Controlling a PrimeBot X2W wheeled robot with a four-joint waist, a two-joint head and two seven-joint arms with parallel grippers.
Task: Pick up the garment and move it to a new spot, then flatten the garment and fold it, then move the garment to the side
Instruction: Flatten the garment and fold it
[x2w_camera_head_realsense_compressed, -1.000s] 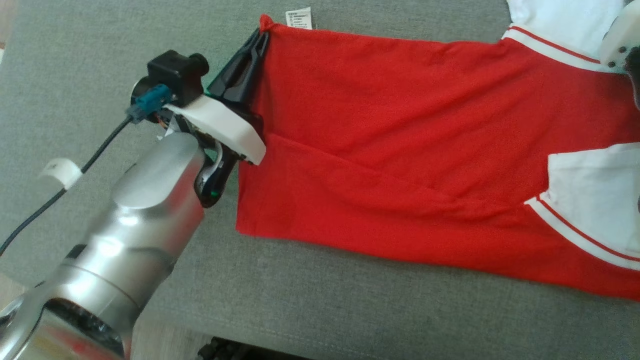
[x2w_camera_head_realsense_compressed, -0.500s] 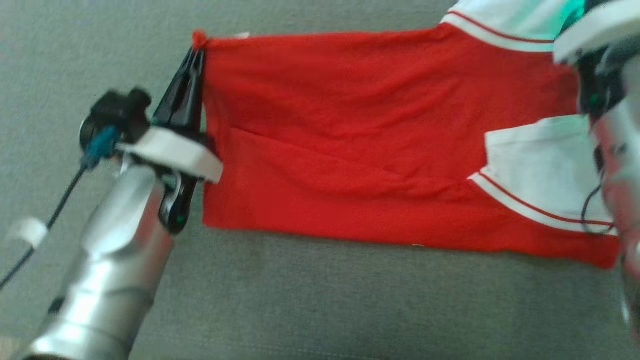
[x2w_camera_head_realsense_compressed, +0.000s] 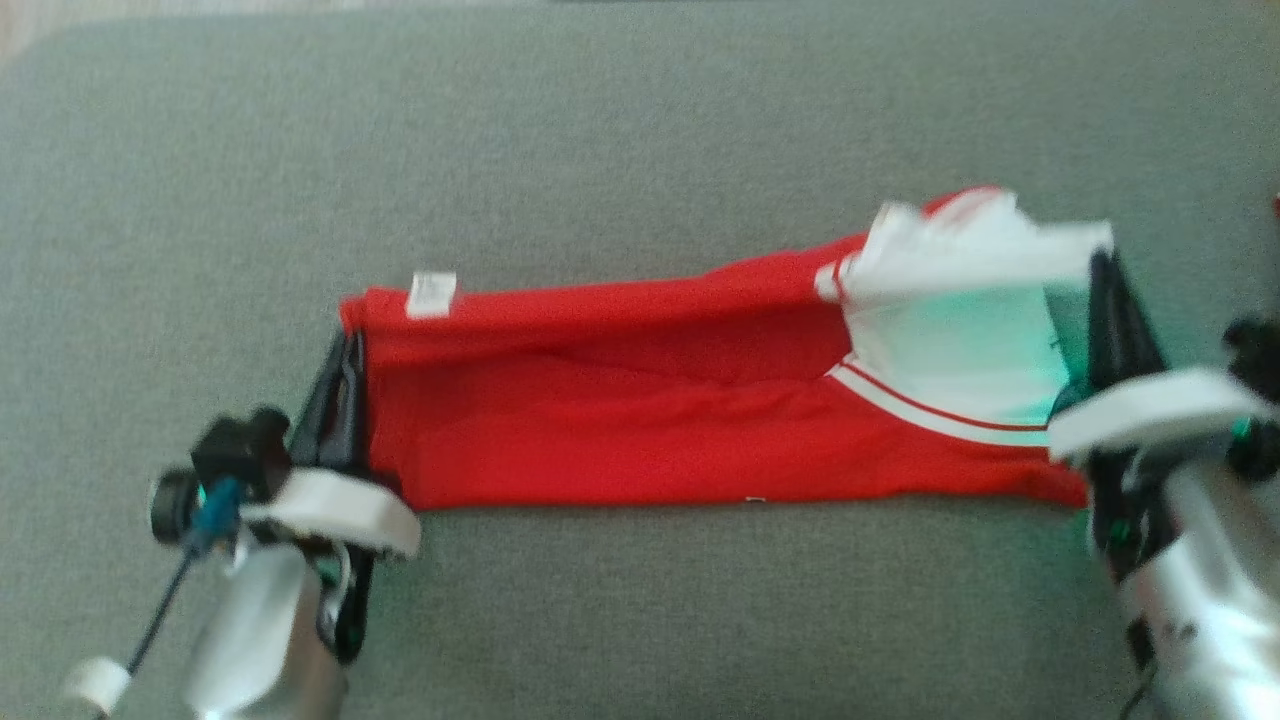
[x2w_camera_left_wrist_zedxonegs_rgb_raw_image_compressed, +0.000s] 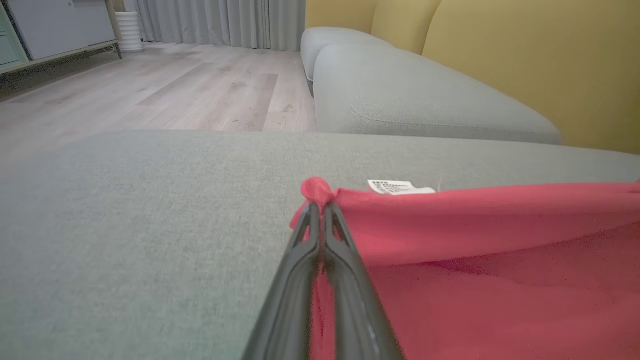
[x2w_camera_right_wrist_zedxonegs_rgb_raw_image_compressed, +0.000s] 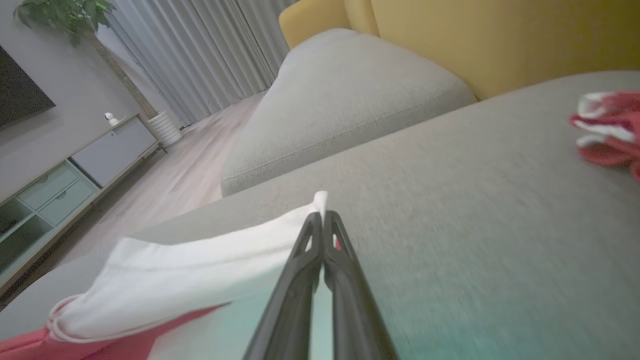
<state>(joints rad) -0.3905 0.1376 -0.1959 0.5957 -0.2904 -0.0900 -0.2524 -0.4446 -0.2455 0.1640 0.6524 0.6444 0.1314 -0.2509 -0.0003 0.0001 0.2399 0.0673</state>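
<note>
Garment (x2w_camera_head_realsense_compressed: 640, 420): 1, red/white, on grey sofa (x2w_camera_head_realsense_compressed: 640, 130); L gripper (x2w_camera_head_realsense_compressed: 348, 342) & R gripper (x2w_camera_head_realsense_compressed: 1100, 262) each clenched on 1 end.

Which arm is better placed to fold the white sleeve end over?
Right, probably: the right gripper is shut on the sleeve end of the red and white shirt; the left gripper pinches the hem corner.

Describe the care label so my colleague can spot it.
On the grey sofa cushion, find the red garment. Along its far edge, by the corner the left gripper pinches, sits the care label: a small printed white tag, unlike the big white sleeve.
</note>
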